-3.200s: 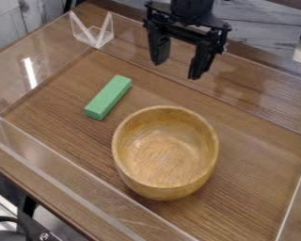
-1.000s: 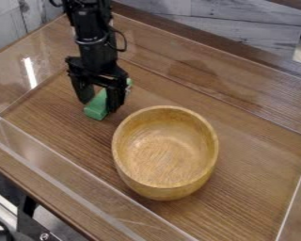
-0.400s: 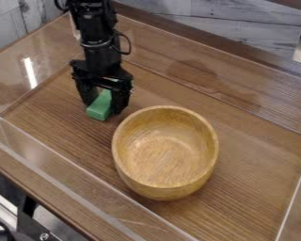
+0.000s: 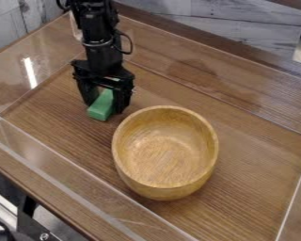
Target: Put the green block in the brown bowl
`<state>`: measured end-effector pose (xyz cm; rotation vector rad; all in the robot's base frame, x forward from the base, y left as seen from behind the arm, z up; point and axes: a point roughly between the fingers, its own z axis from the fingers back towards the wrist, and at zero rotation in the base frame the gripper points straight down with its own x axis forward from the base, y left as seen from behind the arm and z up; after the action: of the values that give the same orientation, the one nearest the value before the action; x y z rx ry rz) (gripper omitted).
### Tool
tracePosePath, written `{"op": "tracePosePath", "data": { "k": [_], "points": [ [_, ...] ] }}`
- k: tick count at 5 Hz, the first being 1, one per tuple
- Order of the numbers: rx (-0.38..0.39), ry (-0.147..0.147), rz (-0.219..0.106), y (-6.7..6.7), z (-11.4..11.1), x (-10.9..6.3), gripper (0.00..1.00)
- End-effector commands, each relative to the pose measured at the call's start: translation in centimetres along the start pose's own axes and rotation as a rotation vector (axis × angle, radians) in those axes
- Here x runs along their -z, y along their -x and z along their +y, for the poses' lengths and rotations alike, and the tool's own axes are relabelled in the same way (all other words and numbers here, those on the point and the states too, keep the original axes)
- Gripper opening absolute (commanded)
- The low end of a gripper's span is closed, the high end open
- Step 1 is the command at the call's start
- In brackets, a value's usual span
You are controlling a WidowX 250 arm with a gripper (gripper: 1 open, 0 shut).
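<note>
Item: green block [image 4: 102, 104], flat on the bench [image 4: 241, 89], just left of the brown bowl [image 4: 166, 151]. We note the tool [image 4: 102, 96] pointing down, jaws apart, straddling the block's far end.

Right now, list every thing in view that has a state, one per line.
hand: open, pointing straight down, its fingers on either side of the green block
green block: lying flat on the table, not lifted, outside the bowl
brown bowl: upright, empty, standing apart from the block
table: wooden top, carrying the bowl and block
</note>
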<state>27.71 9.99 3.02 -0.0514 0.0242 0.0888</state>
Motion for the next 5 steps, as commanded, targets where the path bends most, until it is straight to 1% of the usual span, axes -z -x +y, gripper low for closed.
{"op": "tracePosePath", "data": {
  "k": [1,4,5],
  "points": [
    [0.005,-0.012,-0.046,-1.22,-0.08,-1.35,1.00],
    [-0.011,-0.002,-0.035,-1.37,-0.22,-1.17,1.00],
    [-0.016,0.005,-0.027,-1.30,-0.33,-0.72,0.00]
  ]
}}
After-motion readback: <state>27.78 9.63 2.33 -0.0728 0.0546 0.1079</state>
